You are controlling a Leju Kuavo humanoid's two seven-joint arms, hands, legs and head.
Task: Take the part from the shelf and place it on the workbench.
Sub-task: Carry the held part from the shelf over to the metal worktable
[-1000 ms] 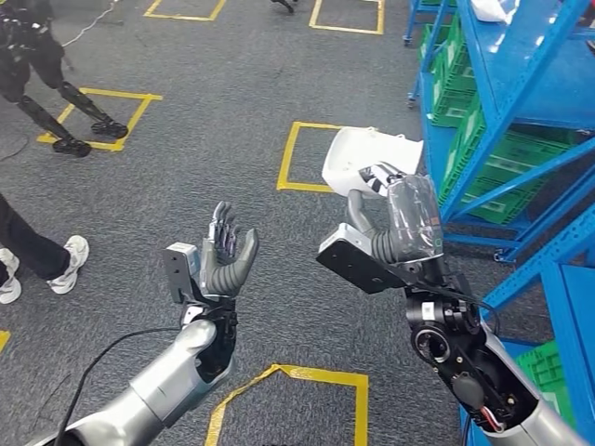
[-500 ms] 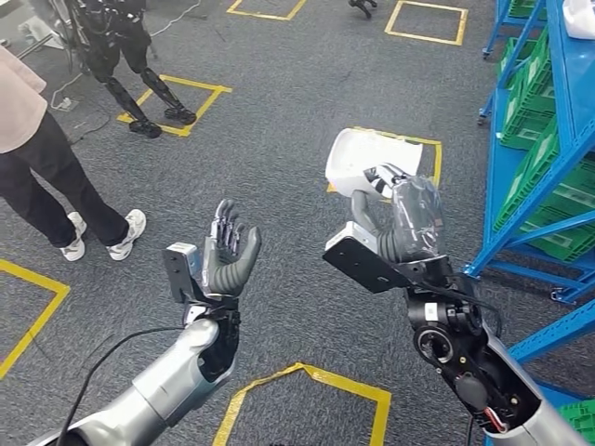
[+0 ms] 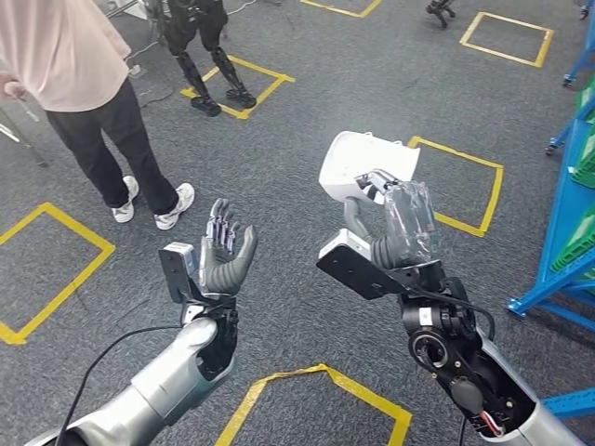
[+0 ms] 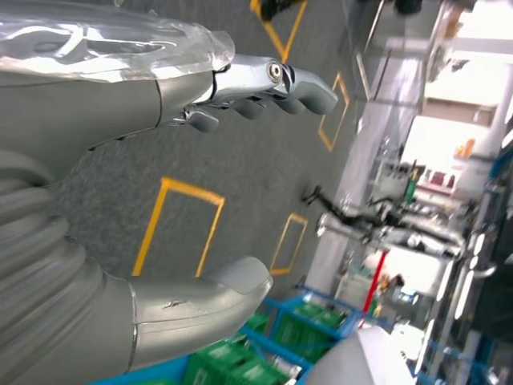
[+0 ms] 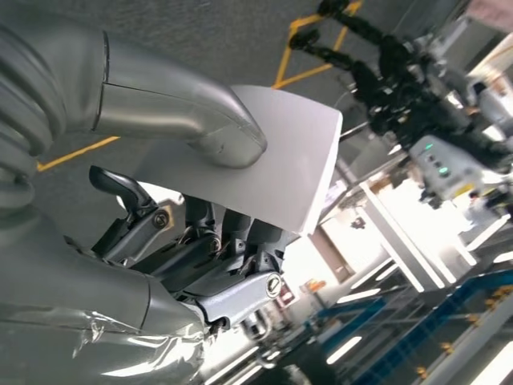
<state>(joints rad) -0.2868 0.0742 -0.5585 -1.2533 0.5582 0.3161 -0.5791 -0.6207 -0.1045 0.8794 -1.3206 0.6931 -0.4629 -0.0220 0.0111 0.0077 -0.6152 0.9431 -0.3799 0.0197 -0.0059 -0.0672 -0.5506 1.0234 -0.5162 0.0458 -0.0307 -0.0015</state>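
- Right hand (image 3: 382, 218) raised in front of the body, gripping the part (image 3: 364, 165): a white, curved plastic shell
- Right wrist view: thumb (image 5: 181, 108) lies across one face of the part (image 5: 290, 160), dark fingers (image 5: 224, 233) press the other face; firm pinch
- Part is held in the air above the carpet (image 3: 295, 121), well clear of the shelf (image 3: 568, 232) at the right edge
- Left hand (image 3: 224, 255) also raised, palm facing inward, fingers spread wide, nothing in it
- Left wrist view: thumb (image 4: 199, 301) and fingers (image 4: 278, 80) well apart, only floor between them
- Carpet is grey, marked with yellow tape squares (image 3: 459, 190)
- Shelf is a blue frame with green bins (image 3: 582, 242) on it
- A person (image 3: 91, 93) in a pink top, dark trousers and white shoes stands at upper left
- Another robot's dark legs (image 3: 210, 65) stand inside a yellow square beyond the person
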